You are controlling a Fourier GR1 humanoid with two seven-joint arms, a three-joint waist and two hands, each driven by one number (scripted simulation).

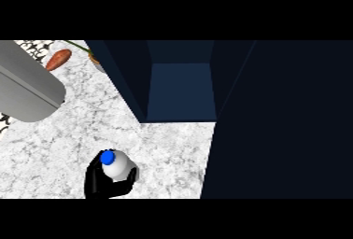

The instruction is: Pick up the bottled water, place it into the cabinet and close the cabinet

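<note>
White plastic with a blue cap, the bottled water (116, 164) stands upright on the marble bench (62, 140), before the open cabinet (180, 88). One black hand (103, 183), side unclear, curls round its body. Likely light, stiff and smooth; mid-body is the safest hold.

The counter (62, 140) has a white marble top veined with grey, and it fills the left and lower middle of the head view. A dark blue cabinet (180, 88) stands on it toward the far side — its door swung open to the right, its inside a paler blue. At the far left corner lies a reddish-brown sweet potato, tilted, just beside a large grey cylinder (24, 88) that covers the left edge — whether that cylinder touches the counter cannot be told.
</note>
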